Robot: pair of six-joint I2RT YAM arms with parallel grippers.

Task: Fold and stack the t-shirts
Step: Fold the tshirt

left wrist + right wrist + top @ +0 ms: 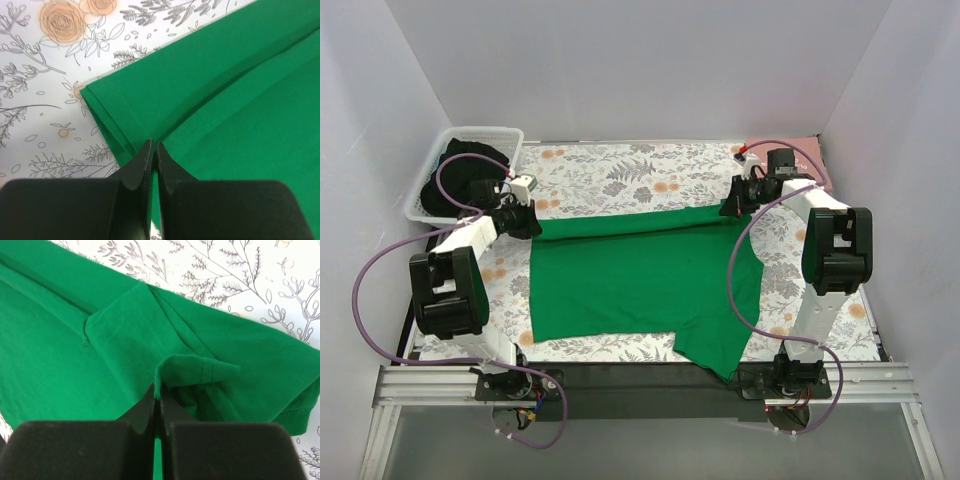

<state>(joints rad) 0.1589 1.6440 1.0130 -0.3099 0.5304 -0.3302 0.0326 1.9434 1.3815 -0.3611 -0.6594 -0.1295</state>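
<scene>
The bright green t-shirt lies spread across the middle of the floral table cloth, with its far edge folded over into a long ridge. My left gripper is shut on the shirt's far left corner. In the left wrist view the gripper pinches the layered green hem. My right gripper is shut on the far right end. Seen from the right wrist, the gripper clamps a raised flap of stitched green cloth. A pale pink patch shows behind the right wrist; what it is I cannot tell.
A white slatted basket at the back left holds dark cloth. The green shirt's near right part drapes over the table's front edge onto the black rail. White walls close in on the left, back and right.
</scene>
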